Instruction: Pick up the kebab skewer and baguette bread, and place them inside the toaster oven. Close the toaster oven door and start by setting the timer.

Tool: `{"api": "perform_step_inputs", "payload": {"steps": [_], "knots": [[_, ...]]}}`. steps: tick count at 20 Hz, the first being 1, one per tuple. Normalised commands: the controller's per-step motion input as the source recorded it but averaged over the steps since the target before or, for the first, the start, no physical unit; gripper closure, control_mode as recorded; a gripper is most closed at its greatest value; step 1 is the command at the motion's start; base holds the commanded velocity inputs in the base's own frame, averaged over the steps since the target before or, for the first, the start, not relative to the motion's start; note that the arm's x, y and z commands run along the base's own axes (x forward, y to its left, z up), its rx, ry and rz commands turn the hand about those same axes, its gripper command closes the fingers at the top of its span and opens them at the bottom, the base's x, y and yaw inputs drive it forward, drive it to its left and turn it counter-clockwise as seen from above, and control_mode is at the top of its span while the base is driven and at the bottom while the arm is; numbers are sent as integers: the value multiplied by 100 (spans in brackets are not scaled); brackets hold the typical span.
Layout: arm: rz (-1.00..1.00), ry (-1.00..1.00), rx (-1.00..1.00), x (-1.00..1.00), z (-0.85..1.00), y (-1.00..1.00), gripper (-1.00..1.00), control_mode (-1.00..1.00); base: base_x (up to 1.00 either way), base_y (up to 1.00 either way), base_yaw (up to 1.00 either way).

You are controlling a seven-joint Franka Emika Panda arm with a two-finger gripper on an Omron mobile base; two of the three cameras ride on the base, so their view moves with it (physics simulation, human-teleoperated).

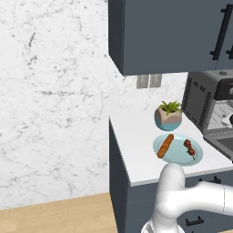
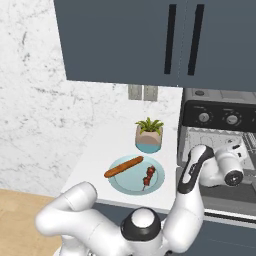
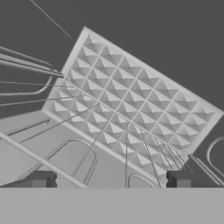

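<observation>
The slim orange-brown baguette bread (image 1: pixel 165 145) (image 2: pixel 123 167) lies on a light-blue plate (image 1: pixel 175 154) (image 2: pixel 129 184), with the small red-and-dark kebab skewer (image 1: pixel 189 148) (image 2: pixel 148 177) beside it. To their right stands the dark toaster oven (image 1: pixel 199 98) (image 2: pixel 220 117), and its door (image 1: pixel 223 143) (image 2: pixel 235 198) is folded down flat. My arm reaches over the door into the oven mouth. My gripper (image 3: pixel 109 179) is open with nothing between its fingers, facing the wire rack (image 3: pixel 127 144) and a studded inner wall (image 3: pixel 131 96).
A potted plant (image 1: pixel 168 116) (image 2: pixel 149 135) stands just behind the plate on the white counter (image 1: pixel 134 145) (image 2: pixel 100 150). Dark blue wall cabinets (image 1: pixel 173 32) (image 2: pixel 150 40) hang low above. The counter ends at the left beside a marble wall. Two timer knobs (image 2: pixel 217 118) sit above the oven opening.
</observation>
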Motion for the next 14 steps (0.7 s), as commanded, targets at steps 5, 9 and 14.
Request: {"api": "perform_step_inputs", "payload": {"steps": [5,9,14], "knots": [[0,0,0,38,-25,0,-100,-100,0,0,0],[0,0,0,30,-27,0,-100,-100,0,0,0],[0,0,-2,19,-30,0,-100,-100,0,0,0]]}}
